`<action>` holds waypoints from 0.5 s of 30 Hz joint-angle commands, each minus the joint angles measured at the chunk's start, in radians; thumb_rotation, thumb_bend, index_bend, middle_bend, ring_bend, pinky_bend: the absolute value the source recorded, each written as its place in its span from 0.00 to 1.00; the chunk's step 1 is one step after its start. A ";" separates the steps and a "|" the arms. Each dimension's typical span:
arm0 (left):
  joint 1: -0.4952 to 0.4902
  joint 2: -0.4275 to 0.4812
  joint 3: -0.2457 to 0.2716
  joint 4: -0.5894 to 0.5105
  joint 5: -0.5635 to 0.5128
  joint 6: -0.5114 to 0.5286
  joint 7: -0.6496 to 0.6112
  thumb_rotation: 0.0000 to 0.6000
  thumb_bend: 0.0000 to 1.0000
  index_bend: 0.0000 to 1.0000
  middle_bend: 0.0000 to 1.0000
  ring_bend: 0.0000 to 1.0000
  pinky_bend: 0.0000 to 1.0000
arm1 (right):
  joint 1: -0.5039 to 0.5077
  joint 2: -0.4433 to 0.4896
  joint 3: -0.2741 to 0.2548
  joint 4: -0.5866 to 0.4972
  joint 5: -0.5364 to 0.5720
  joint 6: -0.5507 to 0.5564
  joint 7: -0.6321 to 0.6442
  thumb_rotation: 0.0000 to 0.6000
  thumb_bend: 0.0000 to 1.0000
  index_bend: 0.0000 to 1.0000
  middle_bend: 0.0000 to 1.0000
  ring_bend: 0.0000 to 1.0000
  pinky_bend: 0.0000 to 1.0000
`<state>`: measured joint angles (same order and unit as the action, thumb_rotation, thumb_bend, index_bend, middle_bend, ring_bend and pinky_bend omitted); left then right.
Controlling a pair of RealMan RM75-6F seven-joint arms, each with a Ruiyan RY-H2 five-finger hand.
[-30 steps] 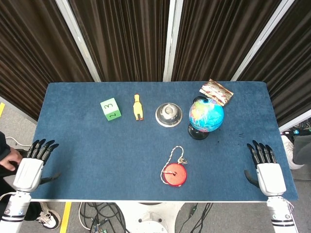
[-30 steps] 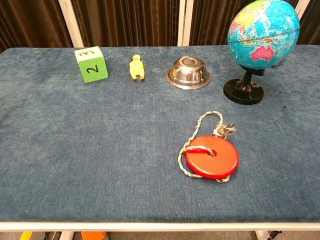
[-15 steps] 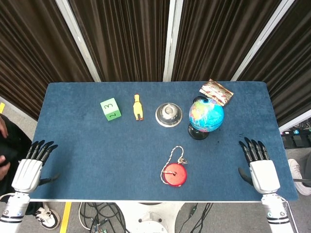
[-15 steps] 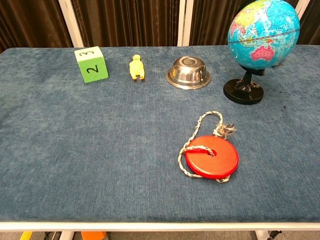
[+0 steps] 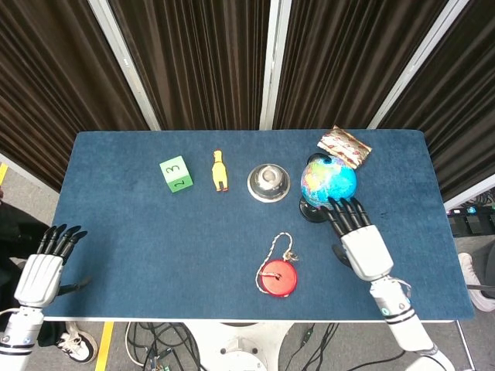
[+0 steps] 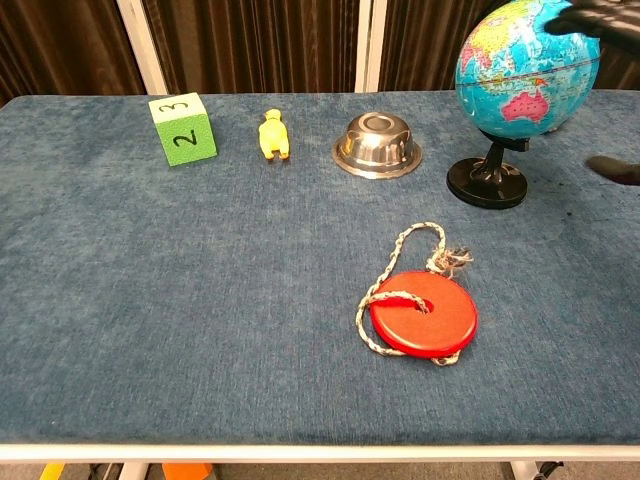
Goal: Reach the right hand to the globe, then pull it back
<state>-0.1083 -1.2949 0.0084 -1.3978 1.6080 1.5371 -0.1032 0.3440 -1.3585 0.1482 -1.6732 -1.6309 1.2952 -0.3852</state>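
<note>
The blue globe (image 5: 328,179) (image 6: 526,65) stands on its black base (image 6: 486,182) at the right back of the table. My right hand (image 5: 358,236) has its fingers spread, and the black fingertips (image 5: 345,209) reach the globe's near side. In the chest view only dark fingertips (image 6: 596,18) show at the top right over the globe. The hand holds nothing. My left hand (image 5: 45,264) is held open above the table's left front corner, fingers apart.
A red disc with a rope loop (image 5: 278,275) (image 6: 423,311) lies in front of the globe. Behind it stand a metal bowl (image 5: 268,182), a yellow toy (image 5: 220,170) and a green number cube (image 5: 176,173). A snack packet (image 5: 344,146) lies behind the globe.
My right hand has moved from the right front edge leftward and forward to the globe. The left hand has barely shifted.
</note>
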 commanded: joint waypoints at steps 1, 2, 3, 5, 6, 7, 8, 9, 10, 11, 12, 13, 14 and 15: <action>0.001 0.000 0.001 0.004 -0.001 -0.001 -0.004 1.00 0.00 0.15 0.10 0.02 0.05 | 0.018 -0.019 0.006 -0.003 0.024 -0.026 -0.018 1.00 0.19 0.00 0.00 0.00 0.00; 0.001 0.001 0.000 0.005 -0.002 -0.001 -0.005 1.00 0.00 0.15 0.10 0.02 0.05 | 0.021 -0.022 0.005 -0.002 0.028 -0.030 -0.021 1.00 0.19 0.00 0.00 0.00 0.00; 0.002 0.001 0.000 0.007 -0.003 0.000 -0.009 1.00 0.00 0.15 0.10 0.02 0.05 | 0.025 -0.024 0.005 0.001 0.035 -0.035 -0.024 1.00 0.19 0.00 0.00 0.00 0.00; 0.002 -0.001 0.000 0.010 -0.004 -0.001 -0.014 1.00 0.00 0.15 0.10 0.02 0.05 | 0.031 -0.026 0.007 0.005 0.046 -0.040 -0.027 1.00 0.19 0.00 0.00 0.00 0.00; 0.002 -0.001 0.001 0.012 -0.003 -0.002 -0.015 1.00 0.00 0.15 0.10 0.02 0.05 | 0.034 -0.026 0.008 0.006 0.051 -0.042 -0.028 1.00 0.19 0.00 0.00 0.00 0.00; 0.002 -0.001 0.001 0.012 -0.002 -0.002 -0.015 1.00 0.00 0.15 0.10 0.02 0.05 | 0.036 -0.026 0.009 0.007 0.056 -0.043 -0.029 1.00 0.19 0.00 0.00 0.00 0.00; 0.002 -0.001 0.002 0.013 -0.001 -0.001 -0.015 1.00 0.00 0.15 0.10 0.02 0.05 | 0.038 -0.026 0.010 0.007 0.060 -0.045 -0.030 1.00 0.19 0.00 0.00 0.00 0.00; 0.002 -0.001 0.001 0.013 -0.001 -0.001 -0.015 1.00 0.00 0.15 0.10 0.02 0.05 | 0.040 -0.025 0.010 0.007 0.065 -0.046 -0.031 1.00 0.19 0.00 0.00 0.00 0.00; 0.003 -0.001 0.001 0.013 -0.001 0.000 -0.015 1.00 0.00 0.15 0.10 0.02 0.05 | 0.042 -0.024 0.011 0.007 0.070 -0.047 -0.032 1.00 0.19 0.00 0.00 0.00 0.00; 0.003 -0.001 0.000 0.014 -0.002 0.001 -0.016 1.00 0.00 0.15 0.10 0.02 0.05 | 0.042 -0.023 0.011 0.008 0.075 -0.047 -0.033 1.00 0.19 0.00 0.00 0.00 0.00; 0.004 -0.001 0.000 0.013 -0.002 0.002 -0.015 1.00 0.00 0.15 0.10 0.02 0.05 | 0.043 -0.022 0.012 0.008 0.083 -0.048 -0.034 1.00 0.19 0.00 0.00 0.00 0.00; 0.004 -0.002 -0.001 0.013 -0.002 0.003 -0.014 1.00 0.00 0.15 0.10 0.02 0.05 | 0.043 -0.022 0.013 0.009 0.089 -0.047 -0.036 1.00 0.19 0.00 0.00 0.00 0.00; 0.004 -0.003 -0.001 0.015 -0.003 0.004 -0.014 1.00 0.00 0.15 0.10 0.02 0.05 | 0.043 -0.022 0.014 0.009 0.096 -0.046 -0.037 1.00 0.19 0.00 0.00 0.00 0.00; 0.005 -0.005 -0.001 0.016 -0.003 0.003 -0.014 1.00 0.00 0.15 0.10 0.02 0.05 | 0.043 -0.022 0.015 0.009 0.105 -0.045 -0.038 1.00 0.19 0.00 0.00 0.00 0.00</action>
<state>-0.1038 -1.2996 0.0076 -1.3819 1.6050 1.5404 -0.1171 0.3867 -1.3810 0.1615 -1.6646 -1.5340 1.2491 -0.4215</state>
